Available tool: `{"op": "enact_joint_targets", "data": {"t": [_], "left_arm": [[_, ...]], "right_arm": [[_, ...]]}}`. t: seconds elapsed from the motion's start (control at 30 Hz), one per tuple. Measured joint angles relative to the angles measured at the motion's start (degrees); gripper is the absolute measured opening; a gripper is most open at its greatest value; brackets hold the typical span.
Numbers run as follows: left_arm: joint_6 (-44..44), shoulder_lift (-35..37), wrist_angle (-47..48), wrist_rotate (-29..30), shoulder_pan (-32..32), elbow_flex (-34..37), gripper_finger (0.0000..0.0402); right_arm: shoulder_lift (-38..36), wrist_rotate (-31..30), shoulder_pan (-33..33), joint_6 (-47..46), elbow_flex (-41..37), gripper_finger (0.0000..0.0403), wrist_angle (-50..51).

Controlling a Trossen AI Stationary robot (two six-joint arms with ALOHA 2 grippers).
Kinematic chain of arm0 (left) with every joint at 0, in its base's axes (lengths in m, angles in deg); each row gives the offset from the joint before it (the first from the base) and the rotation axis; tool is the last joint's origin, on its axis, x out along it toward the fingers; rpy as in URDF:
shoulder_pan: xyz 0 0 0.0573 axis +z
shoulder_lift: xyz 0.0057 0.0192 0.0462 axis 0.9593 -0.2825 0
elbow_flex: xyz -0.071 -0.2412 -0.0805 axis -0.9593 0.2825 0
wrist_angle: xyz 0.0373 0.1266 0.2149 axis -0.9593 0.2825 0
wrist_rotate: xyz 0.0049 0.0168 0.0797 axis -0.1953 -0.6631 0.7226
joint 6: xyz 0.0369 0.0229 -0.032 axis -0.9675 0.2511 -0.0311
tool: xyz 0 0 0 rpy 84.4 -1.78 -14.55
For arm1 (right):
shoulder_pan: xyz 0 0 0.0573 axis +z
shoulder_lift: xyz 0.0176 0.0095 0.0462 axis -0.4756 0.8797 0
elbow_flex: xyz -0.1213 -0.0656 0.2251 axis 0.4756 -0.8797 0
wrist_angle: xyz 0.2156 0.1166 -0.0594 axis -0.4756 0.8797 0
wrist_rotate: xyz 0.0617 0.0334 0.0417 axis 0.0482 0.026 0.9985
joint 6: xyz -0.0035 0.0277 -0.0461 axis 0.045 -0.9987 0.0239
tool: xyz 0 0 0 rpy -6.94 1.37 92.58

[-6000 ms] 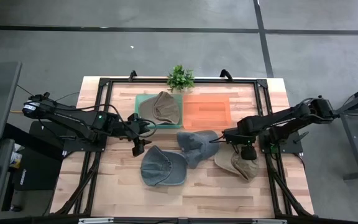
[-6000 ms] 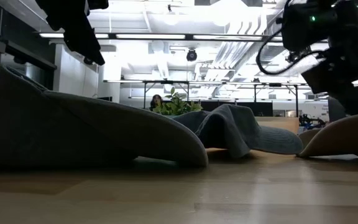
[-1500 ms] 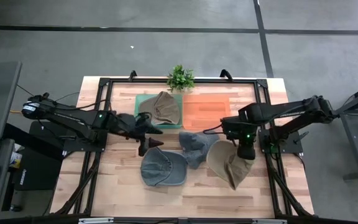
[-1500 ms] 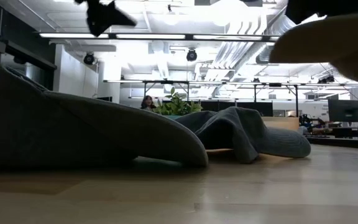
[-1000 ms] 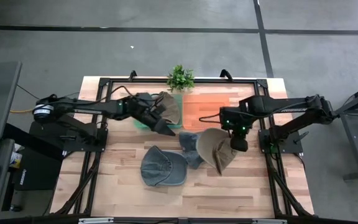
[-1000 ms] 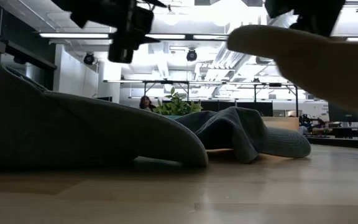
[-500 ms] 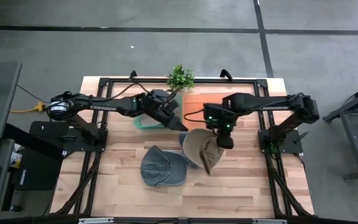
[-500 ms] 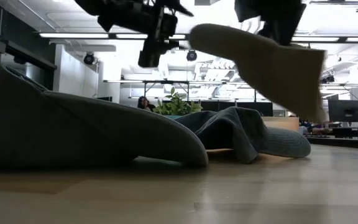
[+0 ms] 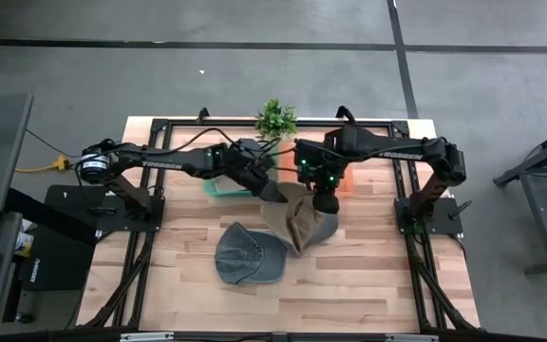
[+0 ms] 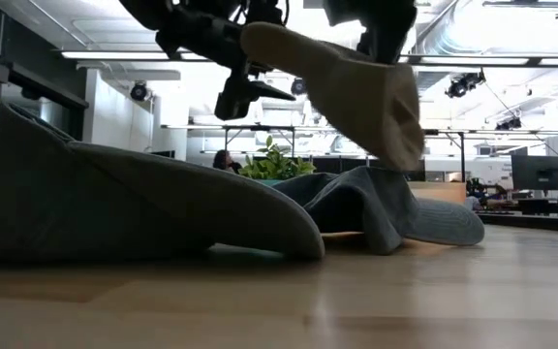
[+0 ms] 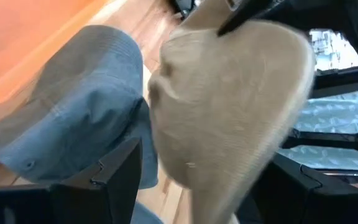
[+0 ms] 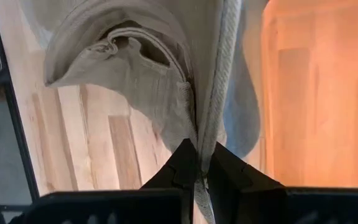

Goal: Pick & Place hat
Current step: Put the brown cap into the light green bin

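Note:
A beige hat hangs over the middle of the table, with my right gripper shut on it. Below it, a blue-grey hat lies on the wood, largely covered. Another blue-grey cap rests flat nearer the front. My left gripper reaches in from the left with its fingers wide apart. In its wrist view the beige hat fills the space between the fingers. Whether they touch it I cannot tell. My right gripper pinches the beige hat's rim edge between its two fingers, which come from above and point steeply down. The hat hangs below them with its open inside showing. Its lowest tip reaches down to the blue-grey hat beneath.
A green tray at the back left shows partly under my left arm. An orange tray lies at the back right, partly under my right arm. A small plant stands at the far edge. A black frame borders the table.
My right gripper has carried the beige hat toward the table's left edge and slightly toward the far edge, clear of the table, until it hangs over the blue-grey hat. My left gripper has reached toward the table's right, up to the beige hat.

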Motion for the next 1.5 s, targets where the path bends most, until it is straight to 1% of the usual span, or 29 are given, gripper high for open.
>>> {"op": "enact_joint_targets", "data": {"t": [0.3,0.4,0.5,0.57,0.63,0.73,0.77,0.8,0.93,1.4,1.43,1.5], "left_arm": [[-1.95,0.0,1.27,0.43,-0.33,0.02,0.0246],[-2.3,0.0,2.52,0.22,-0.33,0.02,0.0229],[-2.74,0.0,3.5,-0.29,-0.36,0.02,0.0192],[-2.77,0.0,3.68,-0.68,-0.33,0.02,0.0158],[-3.72,-0.77,2.93,-1.46,-0.36,0.02,0.0118],[-4.66,-1.15,3.03,-2.97,-0.33,0.09,0.0036],[-4.97,-1.07,2.94,-3.39,-0.33,0.07,0.0019],[-5.04,-1.03,2.96,-3.47,-0.36,0.07,0.0012],[-5.1,-1.05,3.01,-4.48,-0.33,0.07,0.0003],[-5.25,-1.05,2.99,-4.83,-0.33,0.07,0.0],[-5.3,-1.05,2.99,-4.88,-0.33,0.07,0.0],[-5.31,-1.05,2.97,-4.94,-0.33,0.07,0.0]], "right_arm": [[0.71,0.02,-1.4,1.02,1.04,0.0015,0.13],[0.71,0.04,-1.67,1.05,1.04,0.0015,-0.09],[0.71,0.04,-1.75,0.96,1.02,0.0015,-0.57],[0.71,0.04,-1.75,0.9,1.02,0.0015,-1.03],[0.71,0.04,-1.74,0.9,1.02,0.0015,-1.17],[0.73,0.05,-1.73,0.67,0.96,0.0015,-1.51],[0.74,0.07,-1.73,0.66,0.95,0.0015,-1.6],[0.74,0.15,-1.73,0.66,0.95,0.0015,-1.63],[0.74,0.3,-1.69,0.66,0.95,0.0015,-1.59],[0.74,0.84,-1.69,0.61,0.95,0.0016,-1.74],[0.74,1.11,-1.69,0.61,0.95,0.002,-1.75],[0.74,1.48,-1.69,0.54,0.95,0.0041,-1.76]]}}
